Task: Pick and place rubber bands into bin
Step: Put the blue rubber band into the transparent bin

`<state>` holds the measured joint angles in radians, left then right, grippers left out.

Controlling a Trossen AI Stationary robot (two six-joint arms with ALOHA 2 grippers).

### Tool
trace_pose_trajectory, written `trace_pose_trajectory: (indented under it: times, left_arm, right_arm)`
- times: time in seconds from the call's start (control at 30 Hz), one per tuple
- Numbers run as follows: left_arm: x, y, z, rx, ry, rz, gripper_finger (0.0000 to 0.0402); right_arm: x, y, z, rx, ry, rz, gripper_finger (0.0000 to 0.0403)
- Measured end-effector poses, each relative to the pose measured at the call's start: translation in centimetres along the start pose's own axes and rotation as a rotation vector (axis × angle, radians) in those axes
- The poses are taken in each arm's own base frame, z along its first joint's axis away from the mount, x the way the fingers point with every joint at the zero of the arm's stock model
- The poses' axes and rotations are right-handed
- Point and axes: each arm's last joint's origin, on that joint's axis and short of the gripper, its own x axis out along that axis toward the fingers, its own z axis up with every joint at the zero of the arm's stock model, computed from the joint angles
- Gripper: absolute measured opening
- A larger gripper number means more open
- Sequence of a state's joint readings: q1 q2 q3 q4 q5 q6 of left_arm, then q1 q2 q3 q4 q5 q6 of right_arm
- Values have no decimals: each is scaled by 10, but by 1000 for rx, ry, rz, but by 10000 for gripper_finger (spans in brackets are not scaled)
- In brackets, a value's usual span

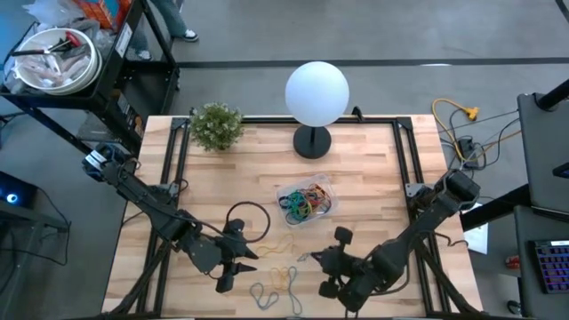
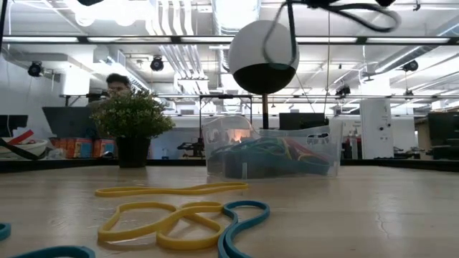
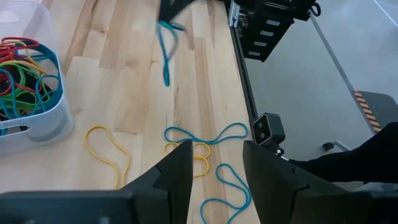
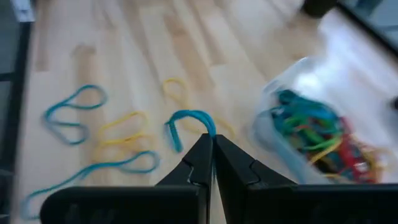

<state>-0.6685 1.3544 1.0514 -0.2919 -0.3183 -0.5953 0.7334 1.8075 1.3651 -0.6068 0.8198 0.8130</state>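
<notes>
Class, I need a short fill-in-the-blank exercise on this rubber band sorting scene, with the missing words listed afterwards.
1. The right gripper is shut on a rubber band coloured ____.
2. The left gripper hangs above the table with its fingers ____.
3. The bin already holds many ____.
4. The potted plant stands at the table's far ____ corner in the high view.

Missing words: blue; open; rubber bands; left

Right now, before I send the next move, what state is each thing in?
right hand: shut on a blue rubber band, lifted above the table
left hand: open, empty, over the loose bands
bin: upright, partly filled with coloured bands
loose rubber bands: flat on the table, near edge
globe lamp: upright, far side
</notes>
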Motion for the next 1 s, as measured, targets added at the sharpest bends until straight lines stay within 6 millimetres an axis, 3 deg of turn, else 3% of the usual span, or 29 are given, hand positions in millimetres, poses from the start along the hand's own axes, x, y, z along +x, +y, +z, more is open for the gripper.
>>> trace_pose_trajectory:
  times: [0.37, 0.63, 1.0]
  left_arm:
    - [1, 0, -1, -4, -9, -6, 125]
    - [1, -1, 0, -10, -27, -14, 125]
    - [1, 0, 1, -14, -47, 5, 125]
  right_arm:
    - [10, -46, 23, -62, 32, -198, 8]
    - [34, -87, 38, -53, 118, -347, 8]
    - [65, -126, 52, 25, 234, -381, 9]
